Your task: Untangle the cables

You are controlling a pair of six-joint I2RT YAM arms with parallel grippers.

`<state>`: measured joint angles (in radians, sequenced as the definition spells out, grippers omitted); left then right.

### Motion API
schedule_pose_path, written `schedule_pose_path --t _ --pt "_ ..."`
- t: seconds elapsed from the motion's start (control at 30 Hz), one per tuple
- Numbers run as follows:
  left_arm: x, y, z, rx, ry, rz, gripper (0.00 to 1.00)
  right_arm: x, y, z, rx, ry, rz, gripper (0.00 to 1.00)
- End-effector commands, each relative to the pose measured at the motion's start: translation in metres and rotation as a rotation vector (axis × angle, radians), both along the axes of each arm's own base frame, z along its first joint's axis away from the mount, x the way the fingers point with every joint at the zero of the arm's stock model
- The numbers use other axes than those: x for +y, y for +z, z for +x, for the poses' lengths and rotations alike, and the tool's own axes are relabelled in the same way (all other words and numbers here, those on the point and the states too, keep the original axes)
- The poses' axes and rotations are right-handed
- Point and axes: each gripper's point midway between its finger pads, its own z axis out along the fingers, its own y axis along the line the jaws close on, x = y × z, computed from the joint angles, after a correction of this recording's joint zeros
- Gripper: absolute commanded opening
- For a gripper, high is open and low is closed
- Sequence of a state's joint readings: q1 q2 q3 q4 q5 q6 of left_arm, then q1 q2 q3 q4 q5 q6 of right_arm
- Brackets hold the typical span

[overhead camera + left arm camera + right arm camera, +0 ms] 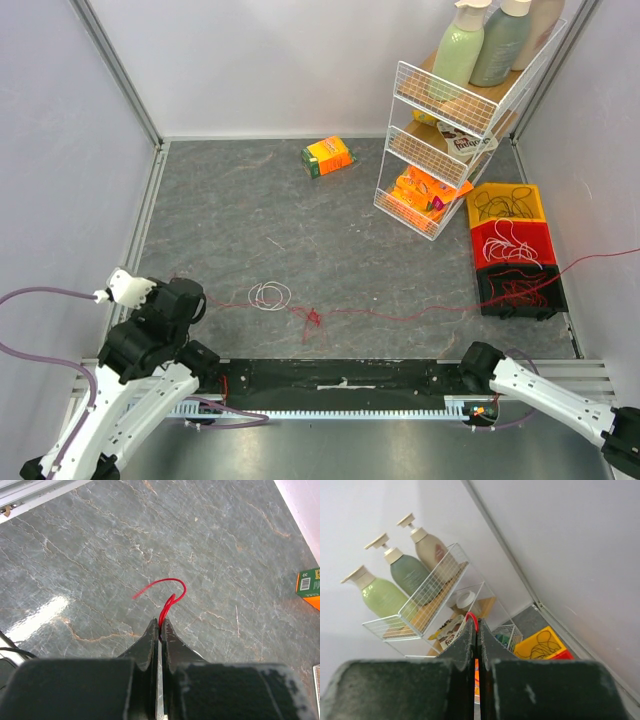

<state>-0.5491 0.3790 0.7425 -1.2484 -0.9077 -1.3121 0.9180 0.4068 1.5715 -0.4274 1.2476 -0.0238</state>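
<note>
Currently the left end effector (pixel 160 623), at the table's (pixel 250 220) 8 o'clock, is clamped on one end of the red cable (pixel 400 317). A white cable (pixel 270 295) coils just beside it, and the red cable's knot (pixel 313 318) sits near 6 o'clock. The right end effector (pixel 476 626), at 5 o'clock, is likewise pinched on red cable. Stretching seems in hand; next, I judge, the knot needs gentle loosening.

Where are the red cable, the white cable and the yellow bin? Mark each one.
red cable (pixel 313 318), top external view, on its knotted clump.
white cable (pixel 270 296), top external view, on its coiled loops.
yellow bin (pixel 472 207), top external view, on its left wall.
</note>
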Motion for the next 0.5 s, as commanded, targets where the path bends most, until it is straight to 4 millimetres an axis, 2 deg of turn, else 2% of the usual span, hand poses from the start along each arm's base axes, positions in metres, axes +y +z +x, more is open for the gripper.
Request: schedule_pose_path --t 0.0,0.13,0.2,0.27,0.33,0.43,0.47 --pt "0.001 0.024 0.013 -0.104 0.027 -0.002 0.02 0.084 -0.017 0.046 0.053 0.181 -0.126 0.00" --pt "-0.032 0.052 0.035 -0.166 -0.200 0.016 0.02 0.191 -0.066 0.095 0.168 0.415 -0.262 0.00" --pt "-0.045 0.085 0.042 -0.239 -0.290 0.022 0.02 0.245 -0.112 0.118 0.275 0.527 -0.345 0.00" --pt "-0.057 0.128 0.046 -0.317 -0.373 0.031 0.02 0.286 -0.166 0.133 0.399 0.615 -0.411 0.00" --pt "-0.065 0.178 0.046 -0.402 -0.433 0.030 0.02 0.308 -0.214 0.141 0.497 0.652 -0.458 0.00" --pt "-0.082 0.235 0.044 -0.490 -0.540 0.017 0.02 0.324 -0.281 0.146 0.620 0.675 -0.490 0.00" --pt "-0.089 0.253 0.043 -0.521 -0.578 0.008 0.02 0.337 -0.299 0.145 0.648 0.731 -0.501 0.00"
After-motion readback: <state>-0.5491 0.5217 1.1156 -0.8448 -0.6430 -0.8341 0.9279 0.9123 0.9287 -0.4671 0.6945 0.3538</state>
